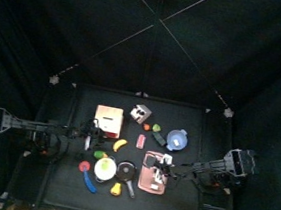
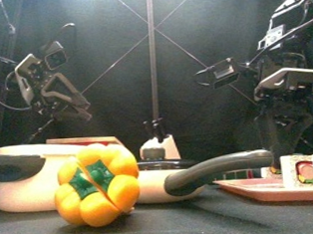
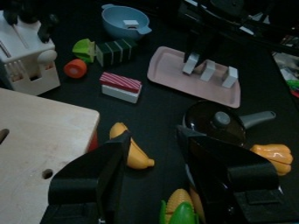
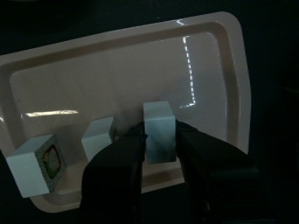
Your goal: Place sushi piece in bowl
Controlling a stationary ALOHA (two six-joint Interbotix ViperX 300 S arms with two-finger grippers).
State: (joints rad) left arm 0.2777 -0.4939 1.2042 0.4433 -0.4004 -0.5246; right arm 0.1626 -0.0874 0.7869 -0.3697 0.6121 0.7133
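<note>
Sushi piece [image 4: 156, 122] stands between right end effector [image 4: 160, 150] jaws on pink tray [image 4: 117, 79].

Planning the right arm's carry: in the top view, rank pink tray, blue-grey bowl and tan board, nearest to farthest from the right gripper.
1. The pink tray: directly under the right gripper.
2. The blue-grey bowl: beyond the tray, toward the table's back.
3. The tan board: farthest, on the left half.

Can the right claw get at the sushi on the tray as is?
Probably yes. The right claw hangs open right above the pink tray, jaws either side of one upright sushi piece; nothing lies between them.
</note>
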